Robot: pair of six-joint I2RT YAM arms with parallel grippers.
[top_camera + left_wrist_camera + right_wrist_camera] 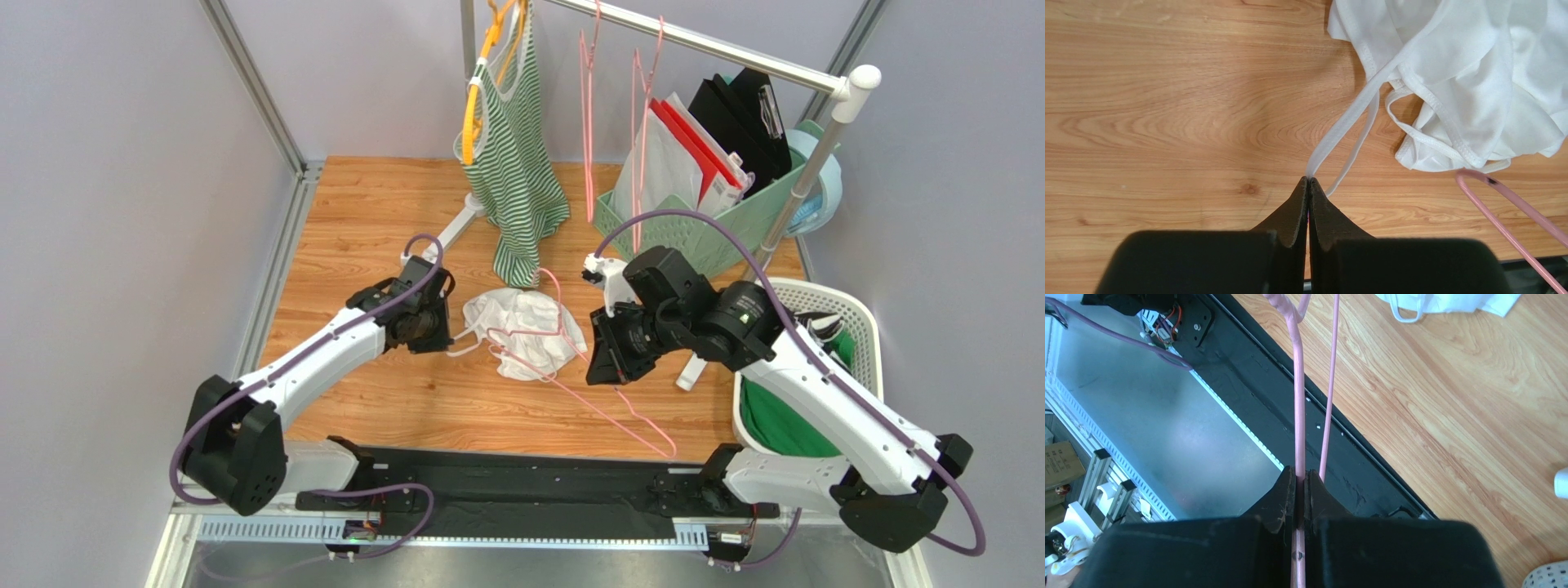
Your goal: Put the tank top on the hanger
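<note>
Light wooden tabletop (356, 233) across the middle of the overhead view, clothes rail (711, 47) along the top. The tank top (515, 328) sits crumpled at frame centre, just below a hanging striped top (521, 159). The left gripper (1309, 182) is pinched tight on one narrow strap (1341, 131), hanging in a loose curve. The right gripper (1303, 478) is clamped on the pink hanger (1297, 404), whose wire runs up-frame toward the white fabric.

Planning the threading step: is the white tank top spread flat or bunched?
Bunched: the tank top lies in a crumpled heap with overlapping folds; one strap runs to the shut left fingers.
</note>
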